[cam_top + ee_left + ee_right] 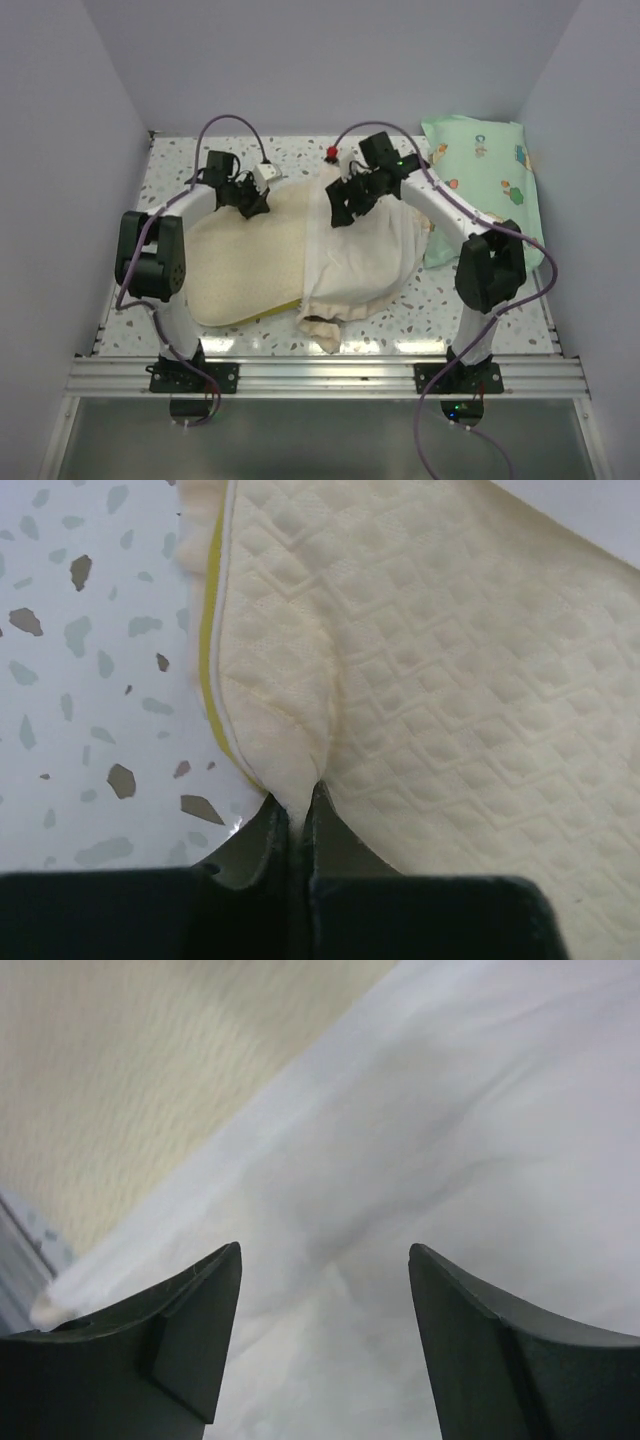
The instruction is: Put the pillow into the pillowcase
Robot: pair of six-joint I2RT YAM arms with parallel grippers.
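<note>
Finding: insertion is barely begun. Your pillow [235, 270] lies flat on the bench [430, 300], left of centre, nearly all of it exposed. The white pillowcase [365, 255] is heaped along the pillow's right edge and overlaps it; whether any corner has entered the opening cannot be told. Remaining, in my judgement: open the mouth and feed the whole pillow in. Your left claw [297, 815] is clenched on a pinch of quilted fabric just inside the yellow edge at the far corner, a fact only the left wrist view confirms. Your right claw [325, 1260] stands released above the pillowcase. The overhead view shows that gap, and it alone shows the overall layout.
</note>
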